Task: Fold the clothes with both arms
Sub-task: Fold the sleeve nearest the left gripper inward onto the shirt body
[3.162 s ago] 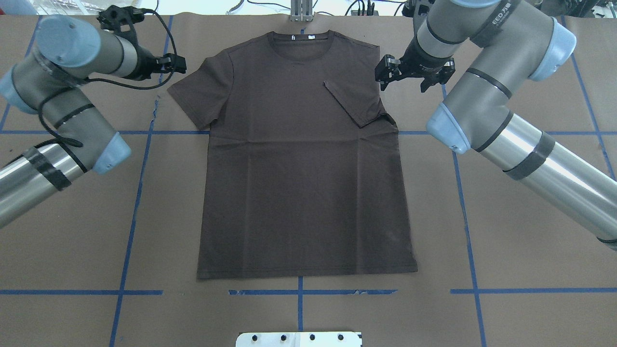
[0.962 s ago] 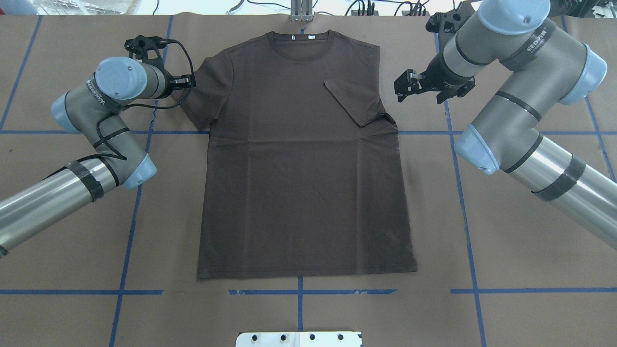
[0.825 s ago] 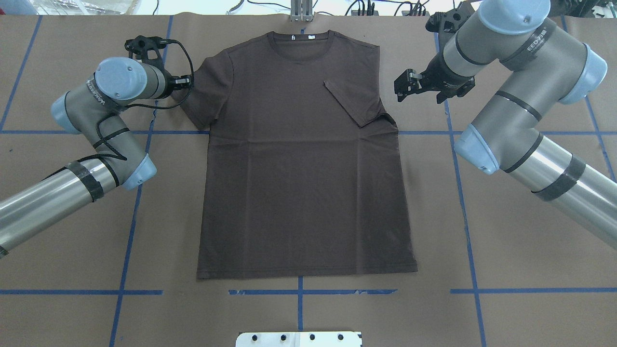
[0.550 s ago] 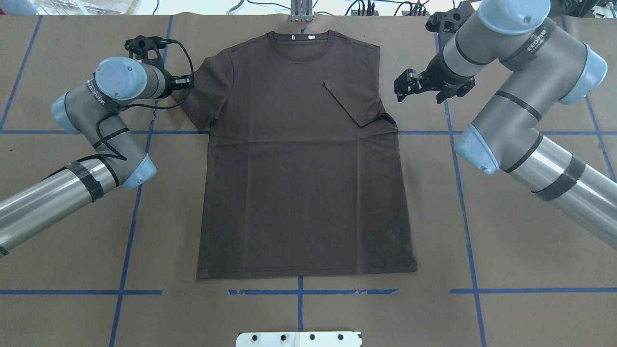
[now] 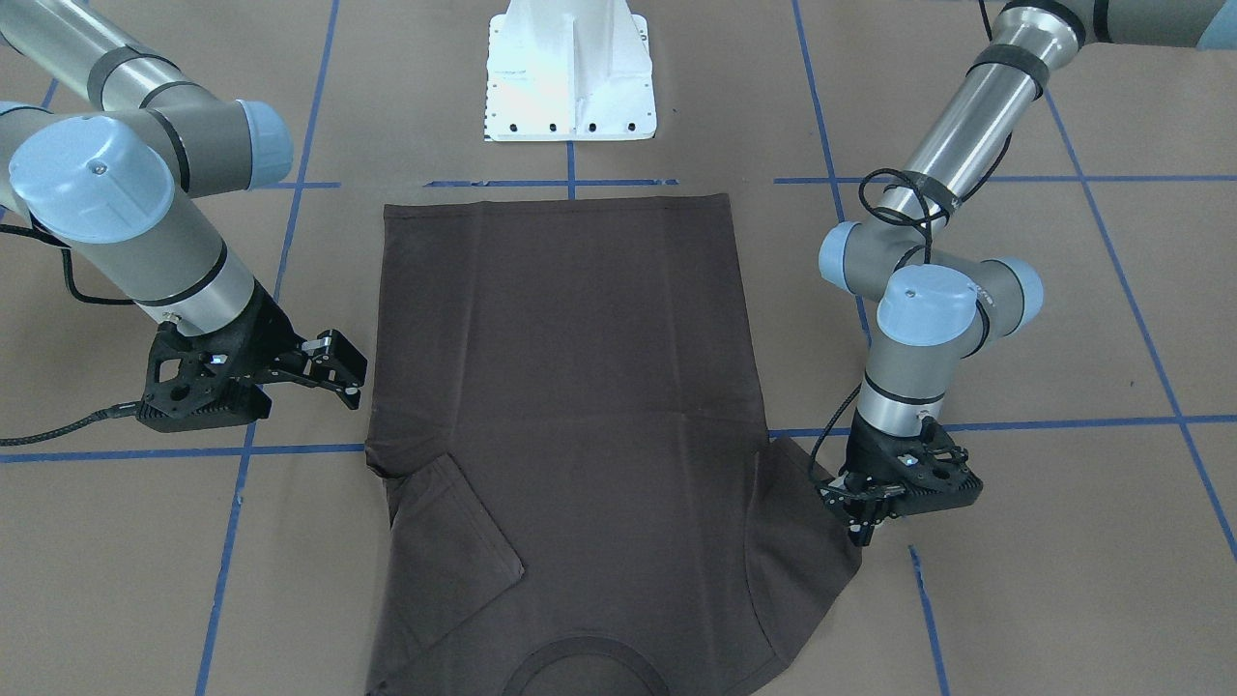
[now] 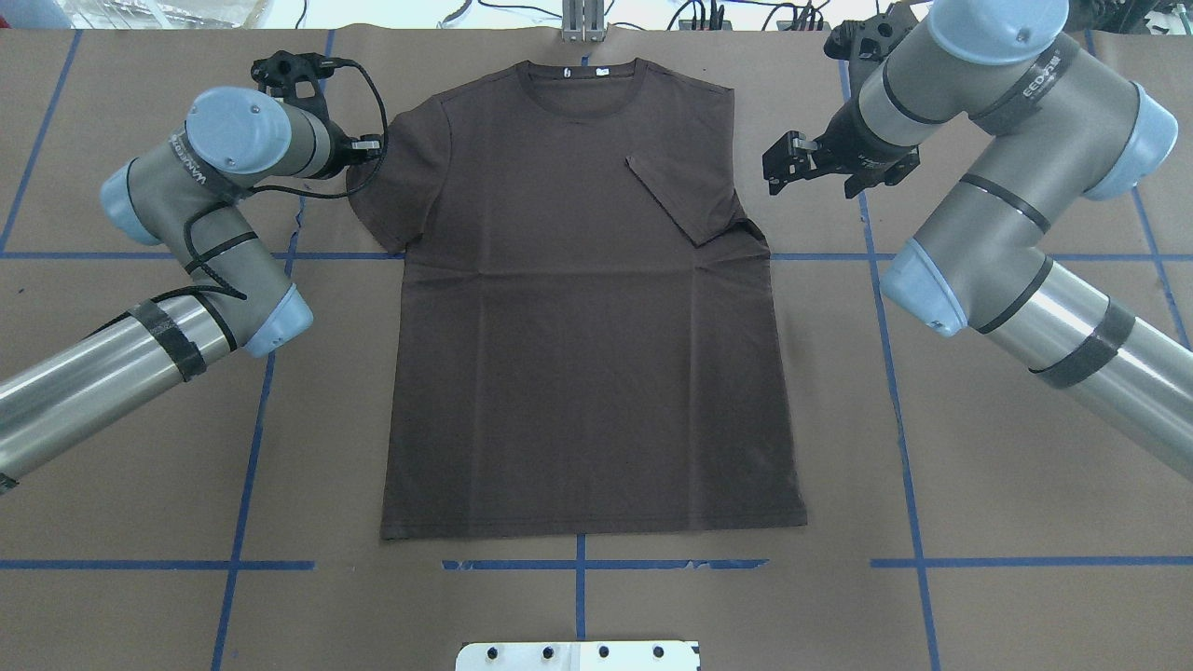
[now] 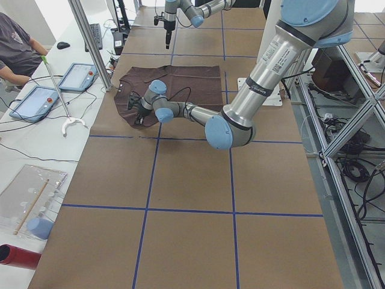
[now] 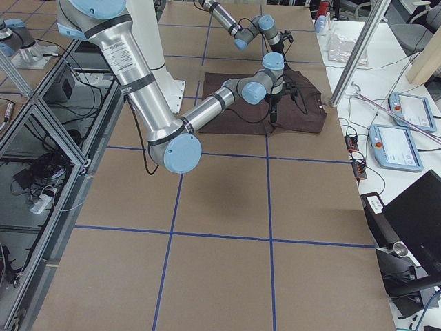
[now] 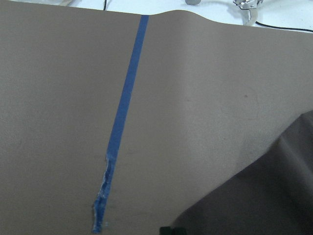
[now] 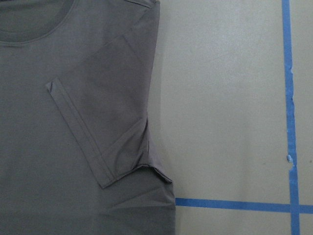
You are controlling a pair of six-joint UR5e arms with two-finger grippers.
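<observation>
A sleeve of the T-shirt [image 6: 578, 326] is being pinched by the closed left end effector [image 5: 859, 524] (the right end effector [image 6: 809, 182] is being held open, empty).

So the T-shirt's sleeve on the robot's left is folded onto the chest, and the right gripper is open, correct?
No: the folded sleeve of the T-shirt is on the robot's right, as the overhead view shows; the left sleeve lies spread. The right gripper is open.
</observation>
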